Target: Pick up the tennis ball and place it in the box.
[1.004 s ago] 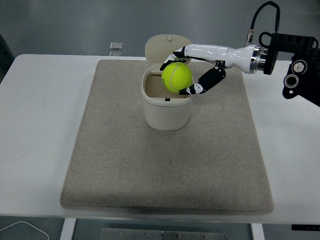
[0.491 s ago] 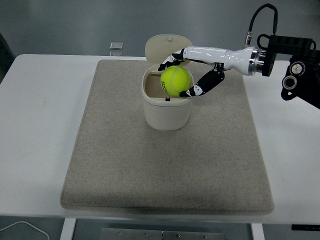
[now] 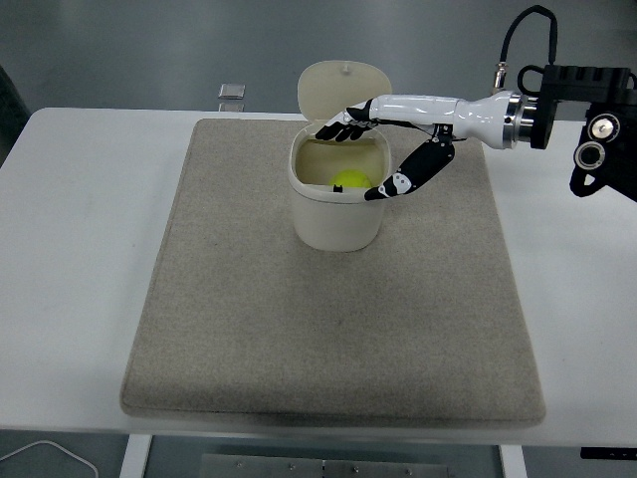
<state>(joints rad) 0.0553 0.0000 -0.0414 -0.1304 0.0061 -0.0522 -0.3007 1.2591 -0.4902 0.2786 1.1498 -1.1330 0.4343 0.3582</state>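
Ball [image 3: 348, 180] sits down in the box [image 3: 338, 214], my robot hand [image 3: 370, 159] hangs spread and empty above, so basically done.

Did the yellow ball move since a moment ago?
Yes. The tennis ball dropped down from above the rim into the box, and the right hand above it now holds nothing.

Your right hand [image 3: 383, 149] hangs over the box [image 3: 338, 204], whose raised lid [image 3: 343, 88] blocks the way just beyond your fingers [image 3: 338, 127]. Below your palm the tennis ball [image 3: 349, 180] lies down inside the box. Toward you, the mat [image 3: 328, 329] lies unobstructed.
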